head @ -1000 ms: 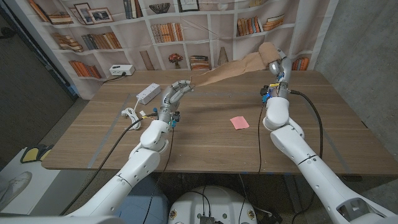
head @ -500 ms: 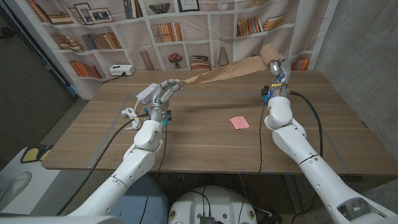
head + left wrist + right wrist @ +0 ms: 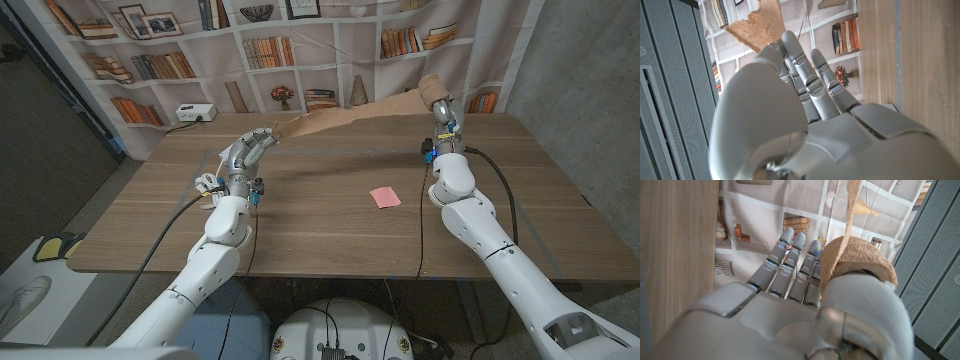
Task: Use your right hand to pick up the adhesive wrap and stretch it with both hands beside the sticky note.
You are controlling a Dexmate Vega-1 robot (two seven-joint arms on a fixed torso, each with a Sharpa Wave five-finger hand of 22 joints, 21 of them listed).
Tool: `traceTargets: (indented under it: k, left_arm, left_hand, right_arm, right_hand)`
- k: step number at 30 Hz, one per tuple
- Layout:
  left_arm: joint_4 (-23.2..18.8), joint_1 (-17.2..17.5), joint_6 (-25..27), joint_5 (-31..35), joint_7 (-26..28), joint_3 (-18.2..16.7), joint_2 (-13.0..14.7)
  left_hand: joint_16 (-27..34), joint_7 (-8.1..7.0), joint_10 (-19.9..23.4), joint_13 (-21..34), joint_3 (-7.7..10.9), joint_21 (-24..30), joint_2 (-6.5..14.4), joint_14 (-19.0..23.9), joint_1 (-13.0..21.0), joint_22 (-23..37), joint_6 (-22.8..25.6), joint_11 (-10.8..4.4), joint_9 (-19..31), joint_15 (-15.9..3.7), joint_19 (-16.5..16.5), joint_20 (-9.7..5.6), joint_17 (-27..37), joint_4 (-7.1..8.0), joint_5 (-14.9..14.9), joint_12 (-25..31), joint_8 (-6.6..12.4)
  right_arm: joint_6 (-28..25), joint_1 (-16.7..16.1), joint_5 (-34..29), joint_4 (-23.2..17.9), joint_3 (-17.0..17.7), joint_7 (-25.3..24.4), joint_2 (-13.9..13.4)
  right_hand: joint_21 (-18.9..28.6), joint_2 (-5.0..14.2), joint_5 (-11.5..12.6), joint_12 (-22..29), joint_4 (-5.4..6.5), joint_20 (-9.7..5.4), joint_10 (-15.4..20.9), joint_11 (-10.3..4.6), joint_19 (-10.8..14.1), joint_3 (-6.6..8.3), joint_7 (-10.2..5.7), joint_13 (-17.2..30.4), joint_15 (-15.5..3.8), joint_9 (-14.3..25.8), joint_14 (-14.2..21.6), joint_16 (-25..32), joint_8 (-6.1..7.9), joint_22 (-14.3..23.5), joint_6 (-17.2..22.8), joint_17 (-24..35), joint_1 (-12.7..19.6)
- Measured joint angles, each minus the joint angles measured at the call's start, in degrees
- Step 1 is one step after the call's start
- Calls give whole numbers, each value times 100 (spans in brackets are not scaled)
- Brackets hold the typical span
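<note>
Your right hand [image 3: 441, 108] is up over the desk's [image 3: 330, 215] far right part, gripping the wrap [image 3: 345, 116] roll. Right wrist view: thumb side clamped on the tan roll [image 3: 856, 255], other fingers [image 3: 785, 255] fairly straight and close together, not splayed. Strip runs off the roll away from the hand.

Your left hand [image 3: 247, 152] is raised over the far left part of the desk, pinching the wrap's free end. Left wrist view: torn tan end [image 3: 757, 25] sticks out past the fingertips [image 3: 790, 42], fingers close together, slightly bent; thumb contact hidden behind the hand's back, so can't tell exactly how it's pinched.

Wrap is off the desk, pulled into a long band between both hands along the far edge, in front of the bookshelf backdrop [image 3: 200, 50]. Band looks fairly taut, rising a bit toward the right hand.

Note [image 3: 385, 197], pink, lies flat on the desk right of centre, nearer the right arm, well apart from the band and from both hands.

Also: white power strip [image 3: 232, 152] near the far left edge, just beside the left hand; a white box [image 3: 195, 112] w/ cable at the far left corner
</note>
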Motion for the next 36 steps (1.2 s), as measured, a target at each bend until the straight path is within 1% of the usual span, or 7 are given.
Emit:
traceTargets:
  k: [2,11,19,25,28,35,36]
  left_arm:
    - [-20,34,10,-21,22,-40,14]
    - [-84,175,18,-67,85,-182,63]
    - [-126,297,11,-114,127,-283,104]
    - [-86,356,-28,-182,39,-342,156]
    - [-67,379,-35,-204,-1,-364,179]
    - [-26,450,-64,-261,-73,-412,222]
    - [-23,461,-66,-268,-77,-419,227]
  left_hand:
    - [0,-31,0,0,0,0,0,0,0,0,-31,0,0,0,-20,-20,0,0,0,0,0]
    - [-23,-31,0,0,0,48,0,0,0,-28,-31,0,0,0,-42,3,26,0,33,-45,0]
    - [-55,-31,0,27,0,83,9,0,-9,-53,-31,0,1,0,-81,-20,30,0,44,-45,0]
    - [-80,-62,0,27,0,133,25,0,-25,-53,-62,1,11,1,-116,-12,53,0,44,-81,0]
    - [-85,-62,0,23,0,133,25,-1,-25,-71,-62,0,1,1,-153,-9,54,0,44,-88,0]
    - [-114,-30,-41,27,0,176,25,-1,-25,-80,-94,-6,0,1,-184,2,78,0,88,-88,0]
    - [-129,-30,-53,28,0,187,25,-1,-25,-80,-94,-10,0,1,-205,0,80,0,88,-88,29]
  right_arm:
    - [-50,15,38,2,0,14,-39]
    - [-168,52,187,20,0,59,-119]
    - [-292,78,259,26,-1,58,-185]
    - [-346,105,277,25,-5,-13,-207]
    - [-356,109,289,15,-2,-49,-208]
    - [-361,107,372,-19,40,-85,-208]
    - [-362,101,384,-23,51,-85,-210]
  right_hand:
    - [0,-1,0,-21,0,0,0,0,0,0,0,-3,10,0,-11,0,0,0,0,-4,-1]
    - [0,-18,0,-43,24,0,0,0,0,-24,-11,-4,29,0,-29,0,0,0,-12,-53,-76]
    - [0,-44,0,-87,40,0,0,0,0,-39,9,-3,18,1,-40,0,0,0,-32,-83,-147]
    - [0,-33,0,-87,40,23,1,0,23,-39,20,-29,18,1,-40,-22,0,0,-42,-109,-163]
    - [-25,-46,0,-87,64,33,1,0,32,-63,20,-29,18,1,-40,-22,0,0,-42,-109,-195]
    - [-45,-46,28,-120,64,32,1,0,31,-63,20,-29,18,2,-40,-22,0,1,-42,-137,-195]
    - [-45,-46,28,-120,64,32,1,-1,32,-63,19,-28,18,2,-40,-22,0,1,-42,-144,-195]
